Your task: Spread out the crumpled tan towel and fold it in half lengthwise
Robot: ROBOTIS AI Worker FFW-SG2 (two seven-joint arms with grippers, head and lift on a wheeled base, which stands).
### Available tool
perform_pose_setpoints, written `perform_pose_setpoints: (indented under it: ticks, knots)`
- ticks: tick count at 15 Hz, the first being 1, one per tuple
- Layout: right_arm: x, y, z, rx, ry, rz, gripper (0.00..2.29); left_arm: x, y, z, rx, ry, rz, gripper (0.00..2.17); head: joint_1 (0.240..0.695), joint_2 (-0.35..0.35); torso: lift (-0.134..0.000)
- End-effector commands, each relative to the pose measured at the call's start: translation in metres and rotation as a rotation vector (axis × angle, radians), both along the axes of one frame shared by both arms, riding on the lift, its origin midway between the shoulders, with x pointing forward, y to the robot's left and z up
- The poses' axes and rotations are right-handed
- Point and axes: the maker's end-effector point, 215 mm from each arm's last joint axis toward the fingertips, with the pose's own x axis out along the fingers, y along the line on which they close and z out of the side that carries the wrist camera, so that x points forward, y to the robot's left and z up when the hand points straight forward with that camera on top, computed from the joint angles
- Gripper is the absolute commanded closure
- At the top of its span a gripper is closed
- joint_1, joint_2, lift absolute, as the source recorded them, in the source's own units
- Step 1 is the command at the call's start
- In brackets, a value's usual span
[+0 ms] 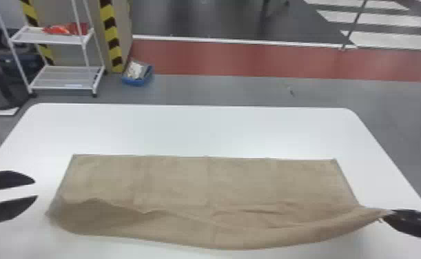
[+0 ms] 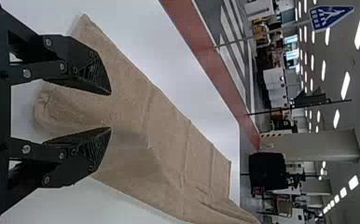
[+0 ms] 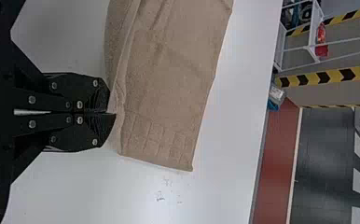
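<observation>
Because its fingers are closed on the towel's right near end, the right gripper (image 1: pixel 387 215) holds the tan towel (image 1: pixel 206 182) there. At the opposite end, the left gripper (image 1: pixel 36 189) stands partly open and empty. The towel stretches across the near half of the white table (image 1: pixel 192 131), flat along its far edge, wrinkled nearer. Past the table, a blue bin (image 1: pixel 133 82) sits near a white rack (image 1: pixel 64 87).
</observation>
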Motion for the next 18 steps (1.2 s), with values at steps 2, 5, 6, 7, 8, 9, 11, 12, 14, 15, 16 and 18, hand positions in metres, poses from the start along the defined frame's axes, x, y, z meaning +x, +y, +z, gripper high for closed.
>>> perform_pose_setpoints:
  ticks: [2,5,6,7,8,9,11,12,14,15,16,18]
  knots:
    - [-0.001,0.005,-0.001,0.001,0.003,0.009,2.0,-0.019,0.016,-0.007,0.019,-0.034,0.017,0.1,0.695,-0.071,-0.124]
    - [-0.001,0.011,-0.005,0.0,0.013,0.02,2.0,-0.023,0.023,0.011,0.017,-0.057,0.03,0.14,0.695,-0.042,-0.124]
    - [-0.001,0.012,-0.006,-0.001,0.015,0.023,2.0,-0.03,0.025,0.013,-0.012,0.014,0.072,0.14,0.695,-0.033,-0.124]
    - [-0.001,0.015,-0.007,0.003,0.017,0.027,2.0,-0.037,0.014,0.014,-0.04,0.066,0.099,0.15,0.695,-0.027,-0.124]
    - [0.0,0.017,-0.009,0.003,0.02,0.033,2.0,-0.045,-0.001,0.005,-0.03,0.117,0.16,0.21,0.695,-0.022,-0.124]
    - [0.001,0.02,-0.011,0.006,0.024,0.04,2.0,-0.051,-0.021,-0.003,0.007,0.127,0.2,0.26,0.695,-0.022,-0.124]
    - [0.005,0.027,-0.015,0.011,0.026,0.053,2.0,-0.062,-0.054,-0.03,0.05,0.268,0.292,0.35,0.695,-0.04,-0.124]
    - [0.007,0.028,-0.015,0.016,0.024,0.053,2.0,-0.069,-0.067,-0.042,0.072,0.334,0.333,0.39,0.695,-0.06,-0.124]
    - [0.009,0.028,-0.018,0.016,0.029,0.052,2.0,-0.076,-0.083,-0.051,0.118,0.362,0.372,0.4,0.695,-0.121,-0.124]
    - [0.01,0.028,-0.019,0.017,0.03,0.051,2.0,-0.078,-0.091,-0.05,0.123,0.357,0.37,0.4,0.695,-0.135,-0.124]
    - [0.009,0.027,-0.02,0.014,0.035,0.049,2.0,-0.082,-0.099,-0.049,0.124,0.359,0.363,0.41,0.695,-0.151,-0.124]
    - [0.009,0.025,-0.022,0.013,0.04,0.044,2.0,-0.092,-0.111,-0.046,0.113,0.381,0.352,0.48,0.695,-0.181,-0.124]
